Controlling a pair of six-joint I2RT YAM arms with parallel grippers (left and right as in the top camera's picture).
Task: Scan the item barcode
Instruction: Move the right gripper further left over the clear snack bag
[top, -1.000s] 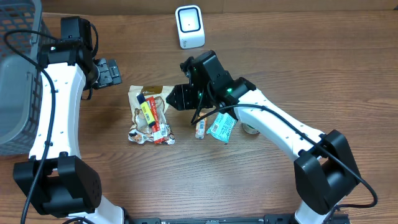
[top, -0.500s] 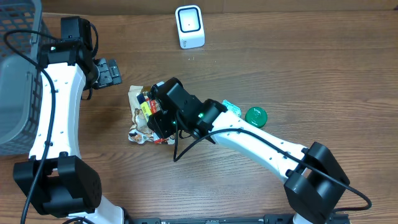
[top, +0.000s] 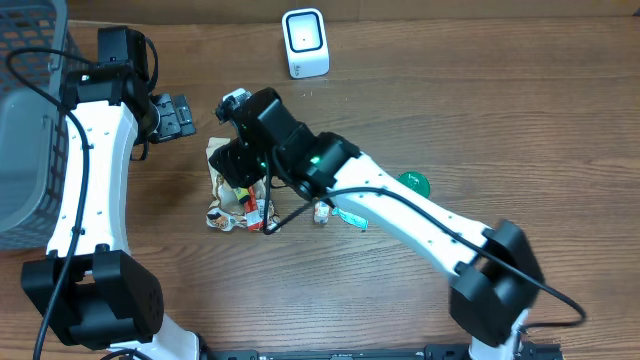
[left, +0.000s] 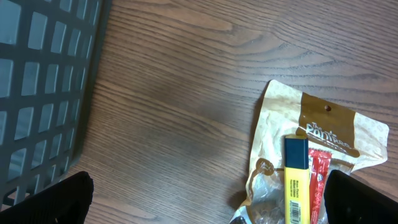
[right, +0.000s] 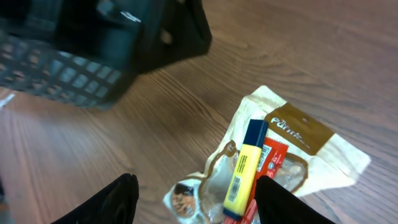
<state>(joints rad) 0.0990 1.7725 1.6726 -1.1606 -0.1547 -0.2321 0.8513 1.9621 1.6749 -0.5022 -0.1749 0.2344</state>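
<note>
A pile of items lies left of the table's middle: a beige and brown snack bag (top: 222, 150) (left: 323, 127) (right: 301, 140), and on it a yellow highlighter (left: 297, 180) (right: 244, 168) with a barcode at its end and a red packet (left: 318, 177) (right: 271, 160). My right gripper (top: 238, 165) (right: 196, 205) hovers open right above this pile, holding nothing. Off to the upper left of the bag, my left gripper (top: 175, 115) (left: 205, 208) stands wide open and empty. The white scanner (top: 305, 43) stands at the back.
A grey basket (top: 25, 120) (left: 43, 93) fills the left edge. A teal packet (top: 352, 214), a small tube (top: 321, 211) and a green cap (top: 412, 184) lie to the right of the pile, partly under my right arm.
My right arm has swung left from the bag's upper right edge to above the snack bag pile, and its jaws have widened. The left arm has not moved.
</note>
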